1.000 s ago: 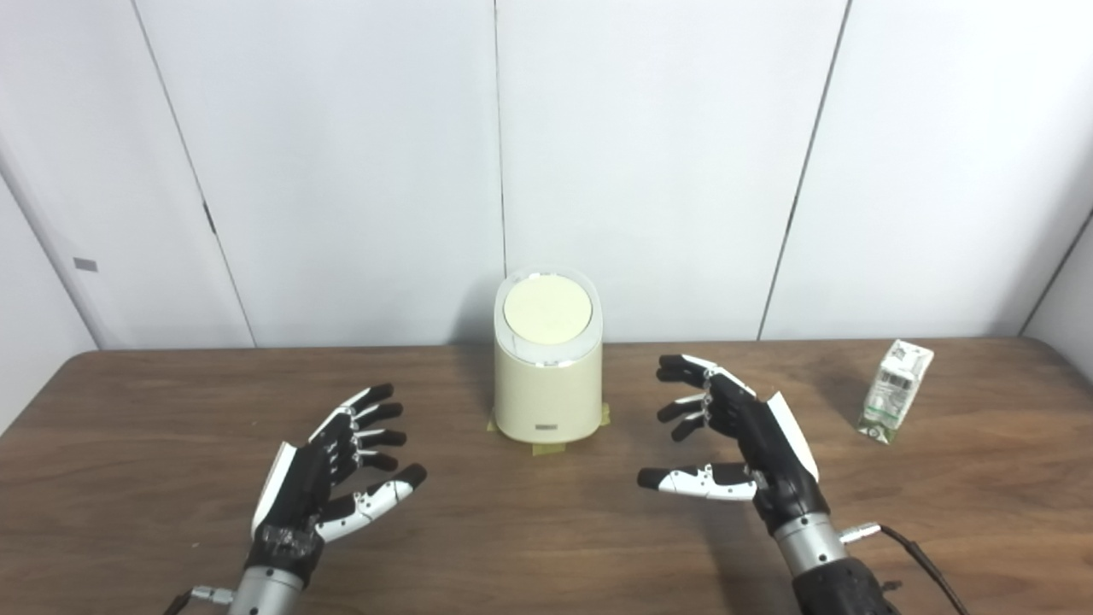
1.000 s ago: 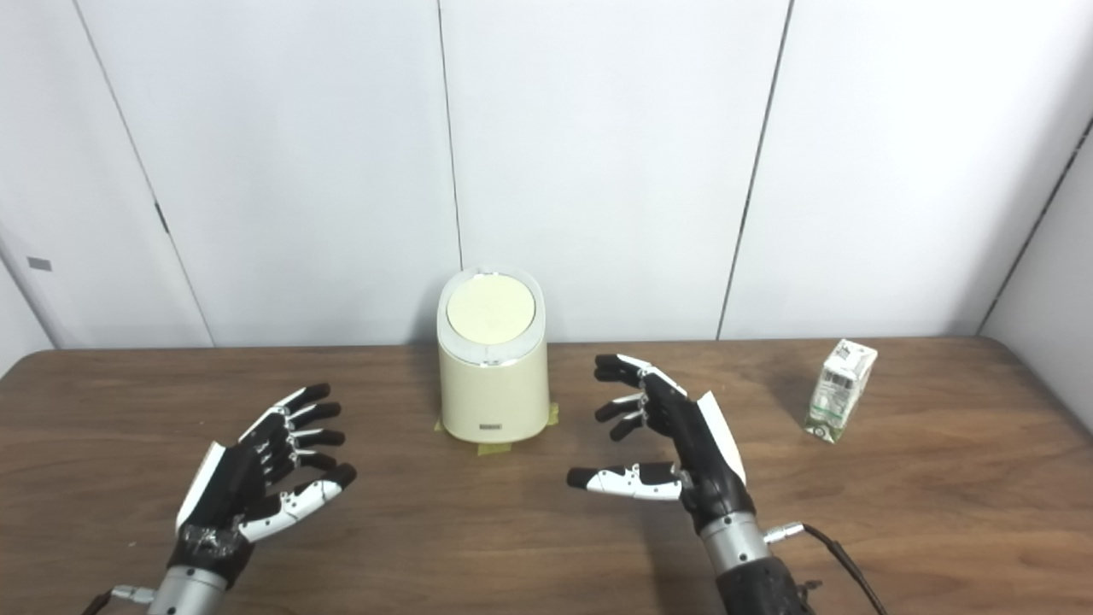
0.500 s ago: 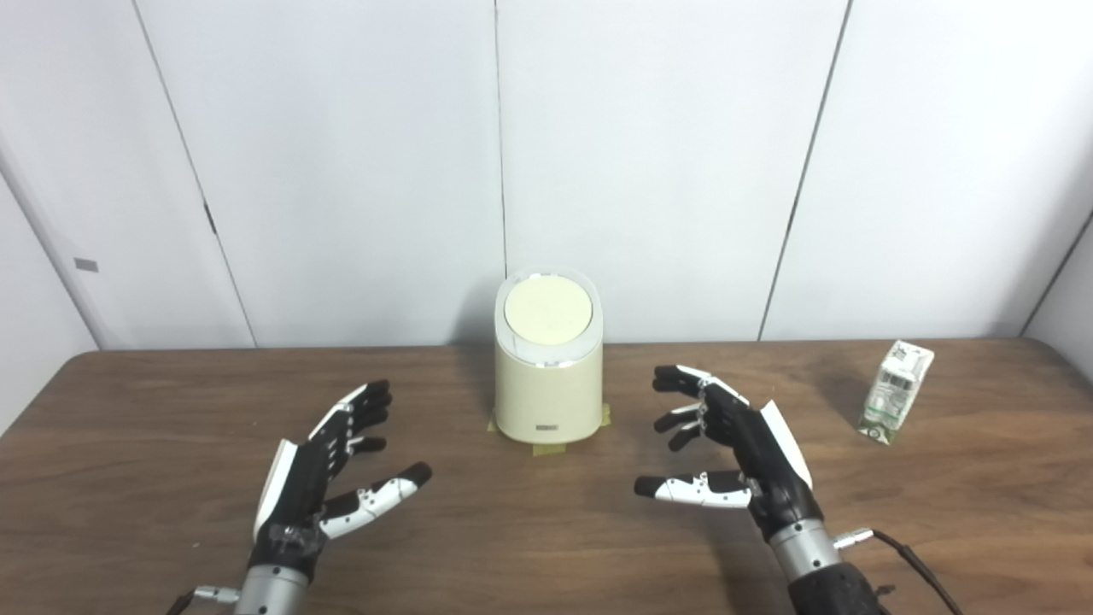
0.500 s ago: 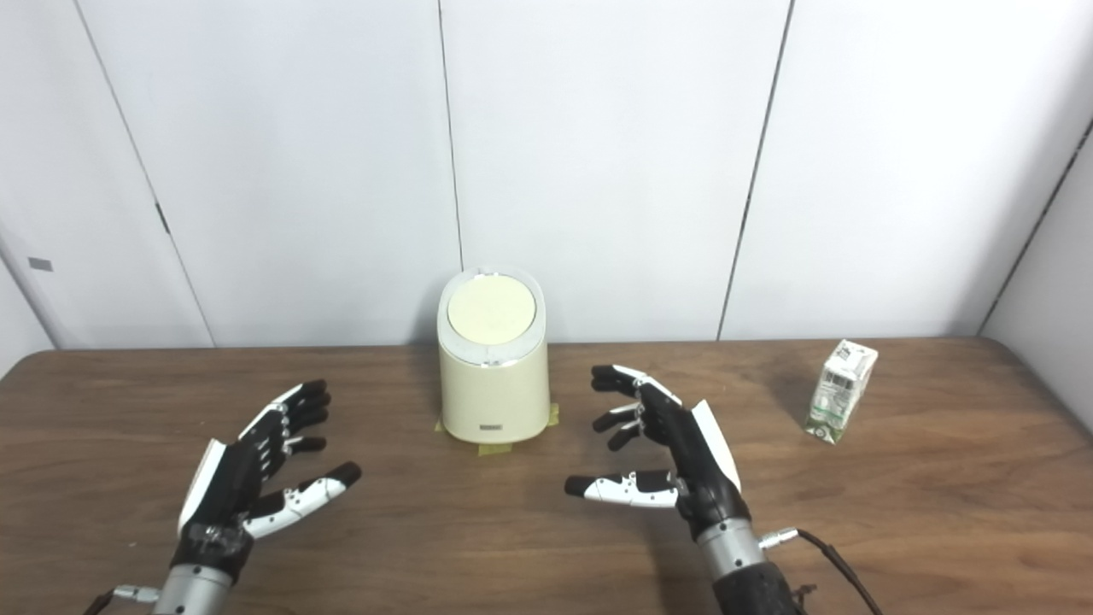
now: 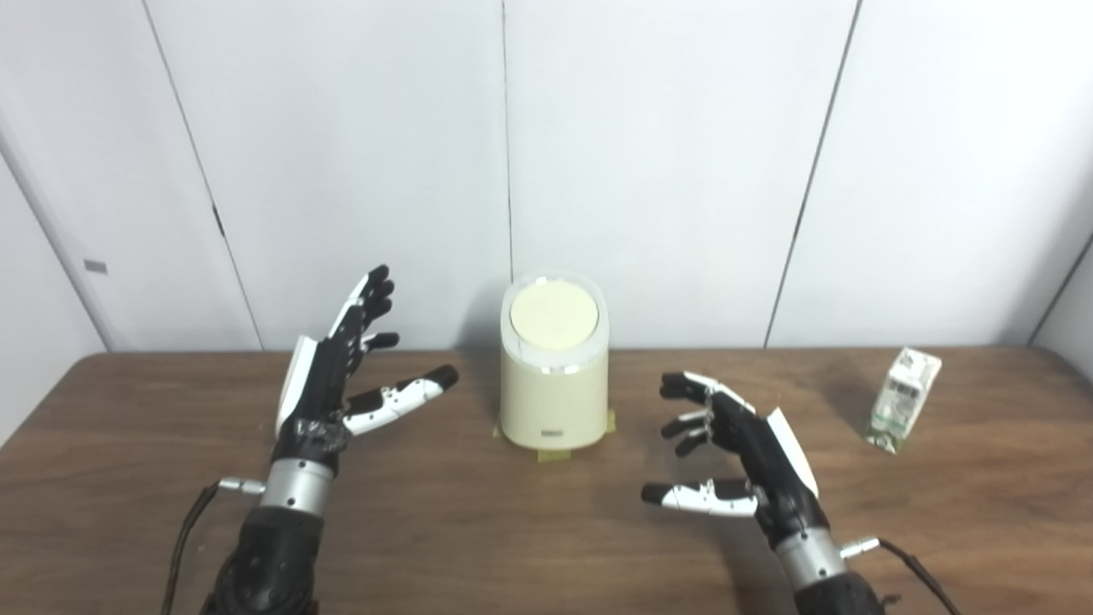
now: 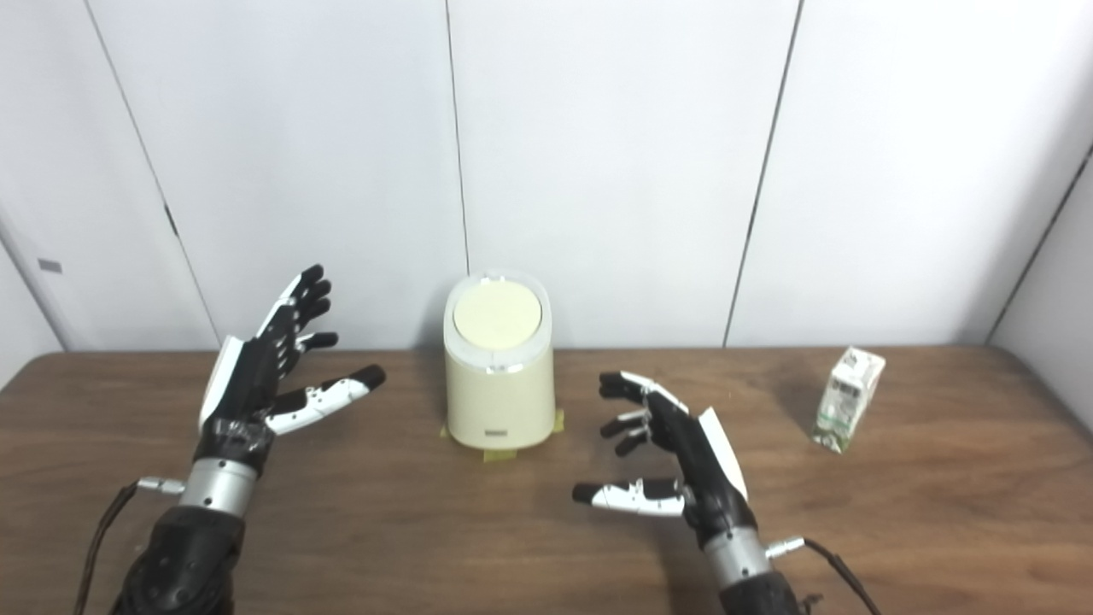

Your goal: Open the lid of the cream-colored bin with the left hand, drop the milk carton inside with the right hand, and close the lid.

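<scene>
Our left hand (image 5: 329,389) is raised beside the cream-colored bin (image 5: 554,401), fingers spread and empty, so we judge the lid-opening reach underway; next it must meet the shut lid (image 5: 553,313). Our right hand (image 5: 751,448) waits splayed, well apart from the milk carton (image 5: 903,399) standing far right.

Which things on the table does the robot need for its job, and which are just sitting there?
Needed for the job:
- cream-colored bin, its lid shut
- milk carton, standing at the table's right end
- left hand, raised and open
- right hand, open

Just there:
- yellow tape under the bin
- wooden table
</scene>
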Robot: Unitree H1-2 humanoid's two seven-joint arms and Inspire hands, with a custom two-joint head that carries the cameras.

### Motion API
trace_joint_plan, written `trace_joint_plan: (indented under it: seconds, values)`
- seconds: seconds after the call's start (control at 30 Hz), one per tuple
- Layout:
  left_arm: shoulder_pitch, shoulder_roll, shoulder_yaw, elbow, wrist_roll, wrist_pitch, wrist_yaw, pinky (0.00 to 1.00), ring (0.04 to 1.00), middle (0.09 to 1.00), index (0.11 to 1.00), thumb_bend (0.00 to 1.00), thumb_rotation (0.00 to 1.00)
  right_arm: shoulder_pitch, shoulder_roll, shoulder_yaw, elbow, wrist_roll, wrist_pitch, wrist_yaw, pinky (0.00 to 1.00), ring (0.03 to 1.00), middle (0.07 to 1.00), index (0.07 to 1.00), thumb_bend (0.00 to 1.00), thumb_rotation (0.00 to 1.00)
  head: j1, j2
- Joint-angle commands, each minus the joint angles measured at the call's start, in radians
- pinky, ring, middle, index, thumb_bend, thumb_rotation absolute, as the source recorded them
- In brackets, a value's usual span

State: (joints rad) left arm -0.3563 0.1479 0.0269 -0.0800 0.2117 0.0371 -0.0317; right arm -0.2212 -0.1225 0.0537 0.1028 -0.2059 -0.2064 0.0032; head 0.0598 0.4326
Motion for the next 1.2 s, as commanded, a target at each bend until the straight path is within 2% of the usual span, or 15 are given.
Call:
trace_joint_plan:
  seconds: [0.0, 0.2, 0.3, 0.43, 0.57, 0.67, 0.97, 1.07, 1.17]
  values:
    - [-0.081, 0.014, -0.011, -0.002, 0.020, 0.006, 0.004, 0.77, 0.928, 0.942, 0.969, 0.86, 0.28, -0.044, -0.007, -0.003, -0.011, 0.002, -0.049, -0.009, 0.46, 0.590, 0.769, 0.782, 0.69, 0.14, 0.001, 0.000]
    - [-0.169, 0.017, -0.030, 0.049, 0.047, 0.028, 0.008, 0.76, 0.935, 0.939, 0.972, 0.86, 0.24, -0.049, 0.001, -0.002, 0.003, -0.005, -0.053, -0.018, 0.47, 0.599, 0.767, 0.777, 0.69, 0.13, 0.001, -0.013]
    - [-0.213, 0.031, -0.054, 0.116, 0.097, -0.002, 0.026, 0.83, 0.949, 0.943, 0.988, 0.84, 0.23, -0.050, 0.006, -0.002, 0.012, 0.003, -0.064, -0.019, 0.47, 0.600, 0.765, 0.776, 0.69, 0.13, -0.003, -0.015]
    - [-0.279, 0.029, -0.070, 0.197, 0.128, 0.012, 0.045, 0.93, 0.968, 0.945, 0.997, 0.87, 0.26, -0.050, 0.010, -0.004, 0.009, 0.007, -0.060, -0.019, 0.48, 0.602, 0.769, 0.775, 0.69, 0.11, -0.009, -0.016]
    - [-0.344, 0.017, -0.084, 0.270, 0.153, 0.047, 0.063, 0.94, 0.973, 0.953, 1.000, 0.95, 0.35, -0.051, 0.013, -0.004, 0.001, 0.000, -0.055, -0.022, 0.47, 0.602, 0.769, 0.780, 0.66, 0.12, -0.012, -0.016]
    - [-0.379, 0.013, -0.098, 0.304, 0.178, 0.074, 0.071, 0.96, 0.983, 0.965, 1.000, 0.99, 0.37, -0.051, 0.015, -0.004, -0.002, 0.002, -0.053, -0.022, 0.47, 0.606, 0.773, 0.782, 0.65, 0.11, -0.015, -0.016]
    - [-0.439, 0.000, -0.145, 0.384, 0.242, 0.098, 0.116, 0.81, 0.964, 0.992, 1.000, 0.99, 0.37, -0.053, 0.023, -0.006, -0.006, 0.003, -0.054, -0.025, 0.46, 0.602, 0.775, 0.782, 0.64, 0.08, -0.021, -0.017]
    - [-0.448, -0.008, -0.154, 0.408, 0.252, 0.100, 0.126, 0.82, 0.979, 1.000, 1.000, 0.99, 0.36, -0.053, 0.023, -0.005, -0.011, -0.007, -0.052, -0.028, 0.45, 0.595, 0.774, 0.780, 0.64, 0.09, -0.022, -0.014]
    - [-0.451, -0.022, -0.171, 0.417, 0.274, 0.131, 0.135, 0.80, 0.980, 1.000, 1.000, 1.00, 0.38, -0.052, 0.025, -0.007, -0.018, -0.004, -0.045, -0.025, 0.46, 0.598, 0.775, 0.781, 0.64, 0.08, -0.022, -0.013]
